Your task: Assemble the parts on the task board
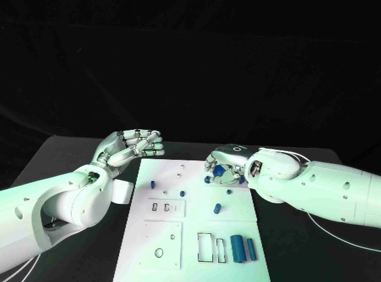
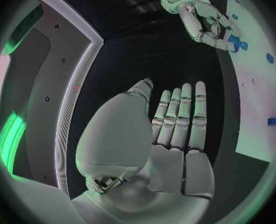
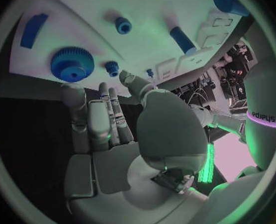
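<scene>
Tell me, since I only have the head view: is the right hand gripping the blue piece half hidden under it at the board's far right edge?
Observer: No. The right wrist view shows the right hand with its fingers partly curled and nothing in them. The blue gear lies on the task board just past the fingertips.
Operator: Is the left hand carrying anything?
Observer: No. The left wrist view shows the left hand with a bare palm and straight fingers.
Operator: Is there anything close to the gear?
Observer: A small blue peg stands beside it, apart from it.
</scene>
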Robot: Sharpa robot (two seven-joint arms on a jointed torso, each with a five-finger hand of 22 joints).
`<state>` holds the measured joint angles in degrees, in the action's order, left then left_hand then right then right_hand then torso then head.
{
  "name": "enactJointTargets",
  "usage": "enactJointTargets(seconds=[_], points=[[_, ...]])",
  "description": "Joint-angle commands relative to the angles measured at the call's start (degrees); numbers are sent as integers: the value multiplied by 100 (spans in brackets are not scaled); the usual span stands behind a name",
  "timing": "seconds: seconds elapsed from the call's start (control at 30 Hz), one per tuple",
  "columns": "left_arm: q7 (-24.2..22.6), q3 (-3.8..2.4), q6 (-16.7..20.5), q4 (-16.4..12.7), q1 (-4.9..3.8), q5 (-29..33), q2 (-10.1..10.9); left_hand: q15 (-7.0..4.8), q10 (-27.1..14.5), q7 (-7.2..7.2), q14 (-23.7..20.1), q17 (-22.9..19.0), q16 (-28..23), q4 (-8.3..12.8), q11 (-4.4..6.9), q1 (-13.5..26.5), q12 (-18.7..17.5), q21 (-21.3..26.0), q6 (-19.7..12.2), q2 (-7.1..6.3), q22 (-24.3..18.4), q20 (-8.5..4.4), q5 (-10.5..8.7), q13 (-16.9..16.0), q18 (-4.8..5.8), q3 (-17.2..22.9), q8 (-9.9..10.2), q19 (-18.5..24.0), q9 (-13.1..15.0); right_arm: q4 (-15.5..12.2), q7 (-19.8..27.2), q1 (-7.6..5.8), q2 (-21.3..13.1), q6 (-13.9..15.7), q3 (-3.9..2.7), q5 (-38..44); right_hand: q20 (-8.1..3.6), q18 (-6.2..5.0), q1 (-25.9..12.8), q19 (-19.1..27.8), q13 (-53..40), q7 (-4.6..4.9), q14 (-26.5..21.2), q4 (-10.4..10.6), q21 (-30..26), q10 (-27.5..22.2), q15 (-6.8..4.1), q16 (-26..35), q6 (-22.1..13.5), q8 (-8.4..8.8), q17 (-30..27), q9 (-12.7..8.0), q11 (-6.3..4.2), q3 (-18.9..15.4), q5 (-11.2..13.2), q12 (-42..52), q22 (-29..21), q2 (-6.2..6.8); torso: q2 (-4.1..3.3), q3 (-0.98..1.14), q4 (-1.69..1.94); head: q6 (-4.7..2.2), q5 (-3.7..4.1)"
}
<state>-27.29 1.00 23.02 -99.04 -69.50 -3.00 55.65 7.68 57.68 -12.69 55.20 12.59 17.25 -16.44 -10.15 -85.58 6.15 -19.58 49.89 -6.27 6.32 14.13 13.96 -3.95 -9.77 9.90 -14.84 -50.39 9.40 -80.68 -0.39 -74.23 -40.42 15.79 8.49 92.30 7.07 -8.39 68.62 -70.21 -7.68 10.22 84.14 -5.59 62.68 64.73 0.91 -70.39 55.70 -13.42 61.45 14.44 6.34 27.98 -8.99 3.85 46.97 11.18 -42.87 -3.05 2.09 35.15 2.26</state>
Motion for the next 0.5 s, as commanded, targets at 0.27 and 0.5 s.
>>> enactJointTargets(seconds=[0.27, 0.5], points=[[11, -6, -164, -26, -15, -42, 11, 12, 34, -51, 22, 10, 20, -13, -12, 18, -9, -22, 21, -34, 0, -6, -27, 0, -74, 5, -16, -26, 7, 70, -218, 42, 89, -145, 4, 385, 10, 136, 75, -132, -25, 15, 152, 44, 263, -50, 49, -195, -34, 43, 175, 26, 5, 27, -27, 39, 363, -15, -42, -3, 15, 11, -6], [26, -6, -176, -28, -16, -42, 15, 13, 32, -52, 19, 12, 19, -14, -14, 28, -14, -21, 19, -34, -1, -6, -28, 1, -73, 2, -15, -26, 8, 156, -204, 81, 158, -190, 8, 380, 10, 169, 105, -216, -48, -1, 166, 57, 459, 2, 41, -348, -11, 42, 314, 51, -10, 92, -32, 70, 630, -55, -53, -5, 24, 29, -17]])
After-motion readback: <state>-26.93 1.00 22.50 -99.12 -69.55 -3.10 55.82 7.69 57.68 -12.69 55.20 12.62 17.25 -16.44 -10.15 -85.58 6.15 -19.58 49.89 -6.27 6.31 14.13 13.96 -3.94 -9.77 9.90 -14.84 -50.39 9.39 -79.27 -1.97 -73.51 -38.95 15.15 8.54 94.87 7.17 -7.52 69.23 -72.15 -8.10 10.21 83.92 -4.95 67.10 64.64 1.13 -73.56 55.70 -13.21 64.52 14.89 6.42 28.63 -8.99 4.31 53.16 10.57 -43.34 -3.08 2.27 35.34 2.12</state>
